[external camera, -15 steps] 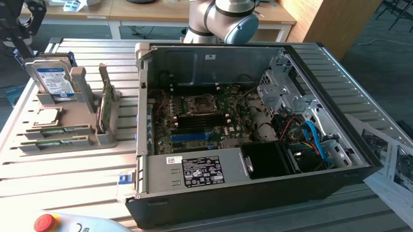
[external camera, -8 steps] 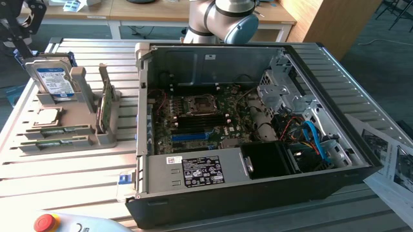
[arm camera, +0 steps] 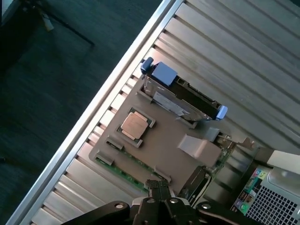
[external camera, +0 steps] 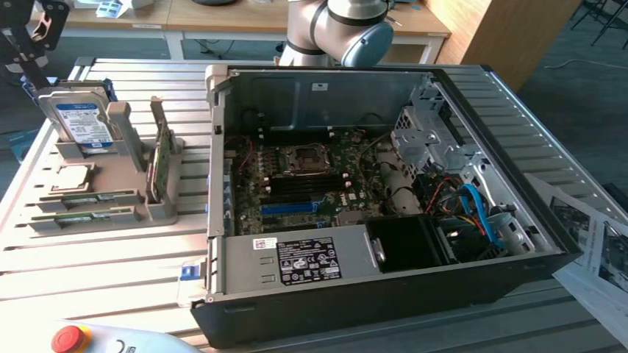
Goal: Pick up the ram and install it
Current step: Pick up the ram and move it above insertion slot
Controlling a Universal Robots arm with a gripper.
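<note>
On the grey holder (external camera: 157, 212), the ram (external camera: 87, 197) lies lengthwise left-to-right in exterior view; end effector (arm camera: 159, 187) closed, empty.

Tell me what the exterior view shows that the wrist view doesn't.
Exterior view: the motherboard, power supply and blue cables inside the open case, plus a red stop button. Wrist view: the gripper and dark floor. Both: the holder with its ram, processor and hard drive on the slatted table.

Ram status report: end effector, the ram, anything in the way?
End effector over the parts holder, near the ram. Ram lying in its holder slot, not picked up. Nothing covering it.
</note>
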